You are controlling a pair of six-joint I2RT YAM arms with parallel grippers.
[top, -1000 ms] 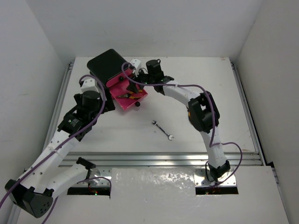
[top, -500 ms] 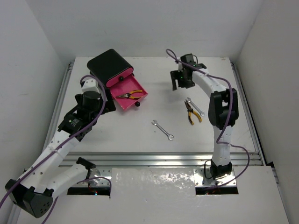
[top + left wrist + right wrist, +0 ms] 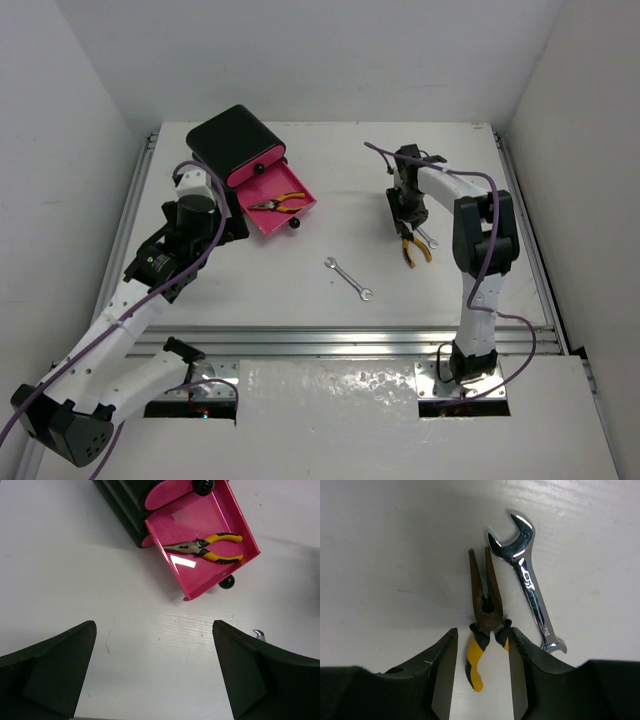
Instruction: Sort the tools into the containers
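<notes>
**On the table's right half: the grasp of the second pliers**

Nearest the arm bases, one wrench (image 3: pixel 349 278) lies alone on the table (image 3: pixel 300 300), not yet sorted. Just beyond it to the right, the right gripper (image 3: pixel 482 632) hangs low over the loose pliers (image 3: pixel 485 602), and we judge the step in hand to be their pick-up. The next move calls for closing on the yellow-and-black handles without catching the second wrench (image 3: pixel 530 592), which lies just beside the pliers' nose. A carry to the drawer would follow. The fingers (image 3: pixel 442 670) are parted only a little and bracket the handles just behind the pivot. Whether they touch the handles we cannot tell, and nothing is lifted. Farther back on the left, the left gripper (image 3: pixel 153 627) is spread wide and holds nothing, above bare table before the open pink drawer (image 3: pixel 200 517). The stored pliers (image 3: pixel 205 547) already lie in that drawer. Farthest stands the black box (image 3: pixel 232 138) that houses the drawers.
</notes>
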